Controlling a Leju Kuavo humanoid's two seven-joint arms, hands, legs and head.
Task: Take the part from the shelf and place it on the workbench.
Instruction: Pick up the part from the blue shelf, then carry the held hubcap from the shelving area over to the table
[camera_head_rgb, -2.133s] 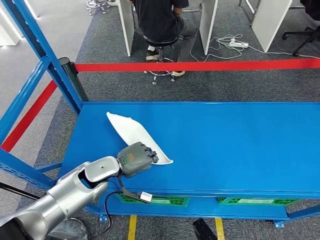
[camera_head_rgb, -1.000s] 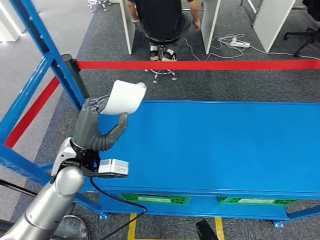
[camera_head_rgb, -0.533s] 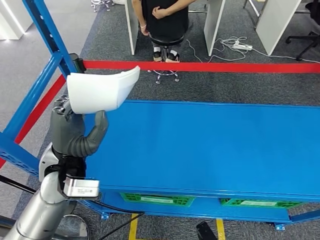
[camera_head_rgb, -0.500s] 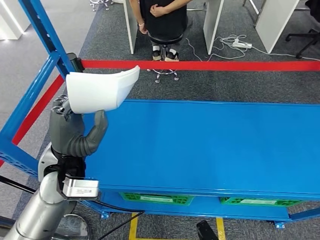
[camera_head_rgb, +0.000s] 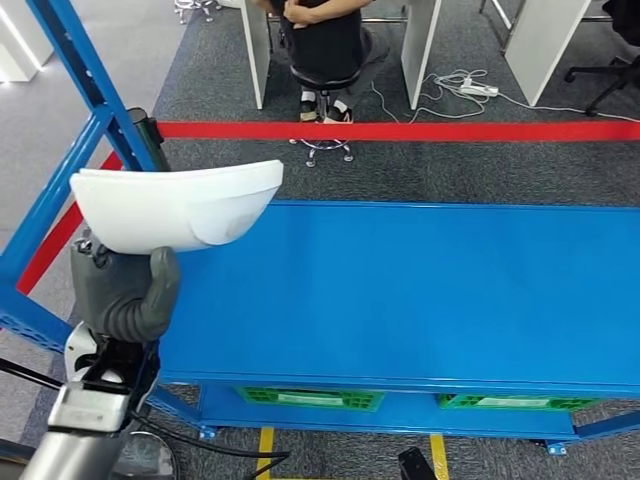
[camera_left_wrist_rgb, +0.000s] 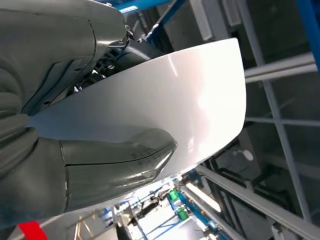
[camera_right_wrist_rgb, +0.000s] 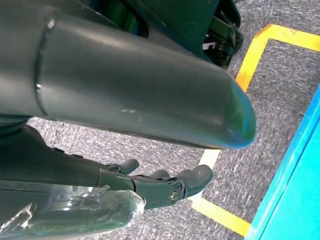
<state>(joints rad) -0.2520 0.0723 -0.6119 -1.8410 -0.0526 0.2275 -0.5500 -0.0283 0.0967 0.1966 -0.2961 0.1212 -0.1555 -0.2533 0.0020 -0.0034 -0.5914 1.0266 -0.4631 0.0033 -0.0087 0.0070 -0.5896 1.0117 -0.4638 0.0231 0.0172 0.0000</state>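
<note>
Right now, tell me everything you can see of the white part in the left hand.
The white part is a long, smooth, glossy shell, seemingly plastic, curved and rounded at its far end. It is lifted clear of the blue shelf, lying roughly level, its rounded end over the shelf's back left corner. The left hand grips it from below, thumb pressed against its face. Nothing else touches it.
</note>
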